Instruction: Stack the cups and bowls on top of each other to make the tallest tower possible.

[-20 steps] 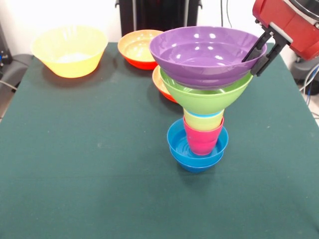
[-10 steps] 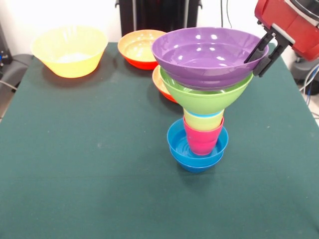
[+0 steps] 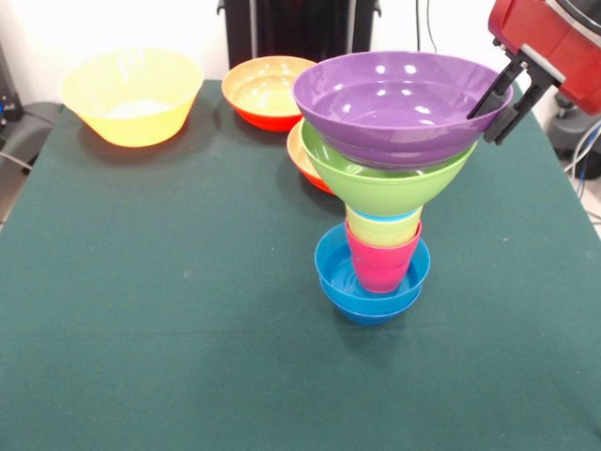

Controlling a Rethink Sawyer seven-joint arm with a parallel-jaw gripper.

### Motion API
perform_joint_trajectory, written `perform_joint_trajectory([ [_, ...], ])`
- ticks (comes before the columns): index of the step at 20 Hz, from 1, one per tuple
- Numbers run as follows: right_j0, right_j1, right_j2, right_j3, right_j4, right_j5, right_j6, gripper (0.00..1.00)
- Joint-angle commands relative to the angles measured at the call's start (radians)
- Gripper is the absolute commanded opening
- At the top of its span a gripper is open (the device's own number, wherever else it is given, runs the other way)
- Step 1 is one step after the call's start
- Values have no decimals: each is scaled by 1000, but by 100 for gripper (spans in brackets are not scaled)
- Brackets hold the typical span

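Gripper point(image 3: 500, 99) clenched on purple bowl point(image 3: 399, 105) rim, bowl tilted over lime green bowl point(image 3: 385, 183), cups and blue bowls beneath, mid-table, toward far edge

Open table point(image 3: 169, 310) left of and before tower point(image 3: 380, 235); orange bowls point(image 3: 268, 91) and yellow bowl point(image 3: 131, 94) crowding behind.
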Motion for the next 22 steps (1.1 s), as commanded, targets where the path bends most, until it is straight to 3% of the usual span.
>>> perform_joint_trajectory([
  [1, 18, 23, 113, 8, -42, 30, 200, 0],
  [22, 19, 12, 140, 37, -55, 17, 164, 0],
])
